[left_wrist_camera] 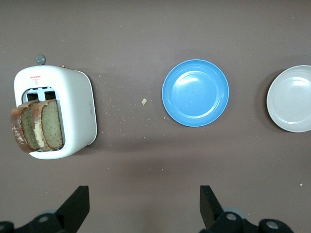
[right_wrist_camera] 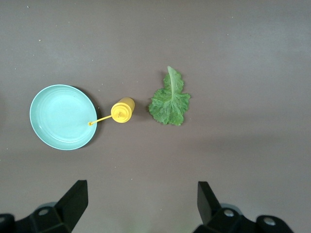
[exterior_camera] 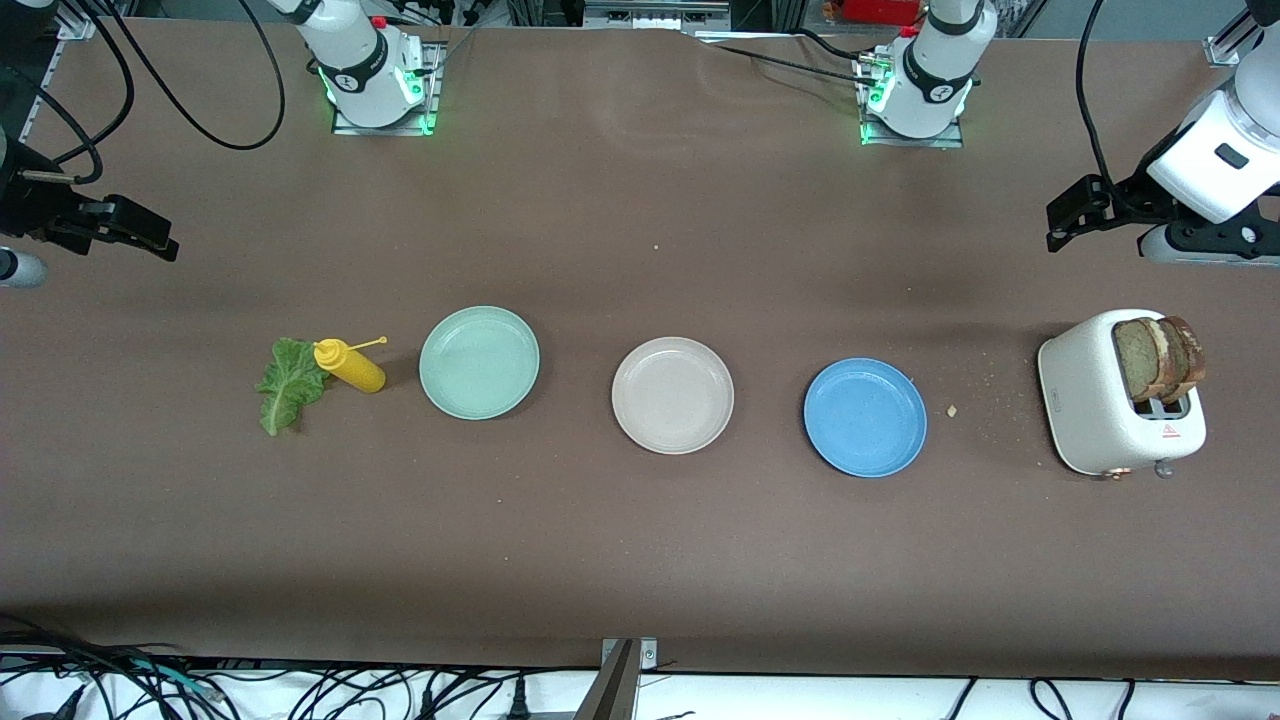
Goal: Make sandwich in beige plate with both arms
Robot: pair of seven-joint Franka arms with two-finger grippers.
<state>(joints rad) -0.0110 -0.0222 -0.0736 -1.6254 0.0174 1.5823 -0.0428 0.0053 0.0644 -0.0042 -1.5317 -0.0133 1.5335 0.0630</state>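
Blue plate beside beige plate

A robotics lab, set up as a mock kitchen. 2 white arm bases are bolted to metal plates at the 12 o'clock edge of a brown table, green status lights glowing at their feet. Black cables loop across the table near 10 o'clock, and more wiring tangles below its 6 o'clock edge. Kitchen props lie in a row: 3 plates, a toaster with bread, a lettuce leaf and a squeeze bottle.
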